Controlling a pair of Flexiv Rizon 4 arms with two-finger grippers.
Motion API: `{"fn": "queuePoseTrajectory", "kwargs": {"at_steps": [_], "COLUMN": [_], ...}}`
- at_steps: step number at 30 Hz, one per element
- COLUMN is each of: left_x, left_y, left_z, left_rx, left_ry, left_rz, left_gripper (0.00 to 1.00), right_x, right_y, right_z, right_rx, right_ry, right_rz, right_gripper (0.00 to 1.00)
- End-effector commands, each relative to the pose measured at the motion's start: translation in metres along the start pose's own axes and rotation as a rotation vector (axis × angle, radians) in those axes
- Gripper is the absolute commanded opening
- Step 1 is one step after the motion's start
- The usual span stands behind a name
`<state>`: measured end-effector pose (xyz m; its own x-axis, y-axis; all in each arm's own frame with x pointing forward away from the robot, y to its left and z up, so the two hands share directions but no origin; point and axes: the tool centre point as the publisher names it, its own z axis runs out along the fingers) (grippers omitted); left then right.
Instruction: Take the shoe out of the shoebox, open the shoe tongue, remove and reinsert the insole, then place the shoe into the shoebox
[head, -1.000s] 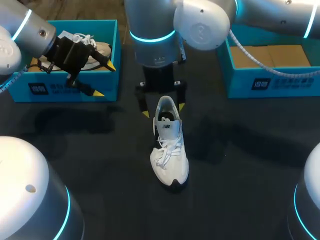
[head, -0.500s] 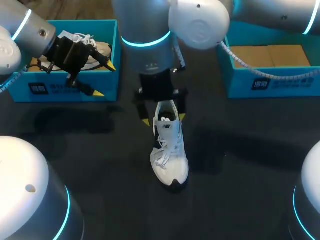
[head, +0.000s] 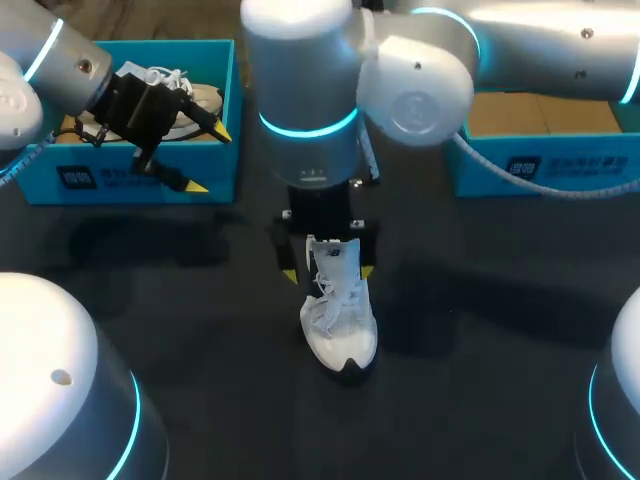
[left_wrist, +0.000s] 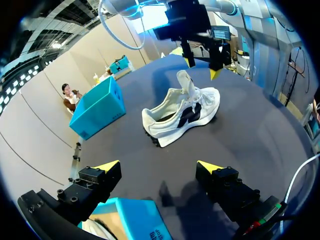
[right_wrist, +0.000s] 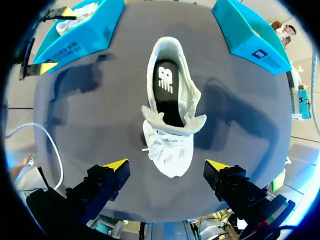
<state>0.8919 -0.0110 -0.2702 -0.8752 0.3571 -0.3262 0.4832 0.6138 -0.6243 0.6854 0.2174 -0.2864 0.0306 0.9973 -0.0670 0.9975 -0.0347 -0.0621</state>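
A white shoe (head: 340, 325) with a black insole (right_wrist: 165, 90) stands upright on the dark table (head: 480, 330), its toe toward the near edge and its tongue (left_wrist: 186, 82) raised. My right gripper (head: 327, 272) hangs open just above it, one yellow tip on each side of the tongue. The right wrist view looks straight down into the shoe (right_wrist: 170, 125), with that gripper (right_wrist: 166, 165) clear of it. My left gripper (head: 210, 158) is open and holds nothing, over the front right corner of the left teal shoebox (head: 130, 180). From there it sees the shoe (left_wrist: 180, 112) and the right gripper (left_wrist: 202, 68).
The left shoebox holds a second white shoe (head: 190, 100). Another teal shoebox (head: 545, 165) with a cardboard lining stands at the back right. Bare dark table surrounds the shoe on all sides.
My right arm has come forward and down, from behind the heel to over the tongue. The shoe and the left arm have stayed put.
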Motion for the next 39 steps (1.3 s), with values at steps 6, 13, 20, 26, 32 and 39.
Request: {"fn": "queuePoseTrajectory", "kwargs": {"at_steps": [6, 13, 20, 26, 32, 39], "left_x": [0.001, 0.001, 0.001, 0.001, 0.001, 0.001], "left_y": [-0.001, -0.001, -0.001, -0.001, -0.001, -0.001], "left_z": [0.000, 0.000, 0.000, 0.000, 0.000, 0.000], "left_rx": [-0.004, -0.004, -0.004, -0.004, -0.004, -0.004], "left_ry": [0.000, 0.000, 0.000, 0.000, 0.000, 0.000], "left_rz": [0.000, 0.000, 0.000, 0.000, 0.000, 0.000], "left_gripper": [1.00, 1.00, 1.00, 1.00, 1.00, 1.00], "right_x": [-0.011, -0.012, -0.010, -0.013, -0.017, -0.018], "right_y": [0.014, 0.025, 0.034, 0.046, 0.060, 0.066], "right_z": [0.028, 0.032, 0.033, 0.037, 0.038, 0.038], "right_rx": [0.004, -0.002, -0.006, -0.016, -0.024, -0.020], "right_ry": [0.065, 0.076, 0.084, 0.089, 0.089, 0.090], "right_rz": [-0.014, -0.028, -0.043, -0.056, -0.084, -0.106], "right_gripper": [0.98, 0.37, 0.29, 0.26, 0.28, 0.29]}}
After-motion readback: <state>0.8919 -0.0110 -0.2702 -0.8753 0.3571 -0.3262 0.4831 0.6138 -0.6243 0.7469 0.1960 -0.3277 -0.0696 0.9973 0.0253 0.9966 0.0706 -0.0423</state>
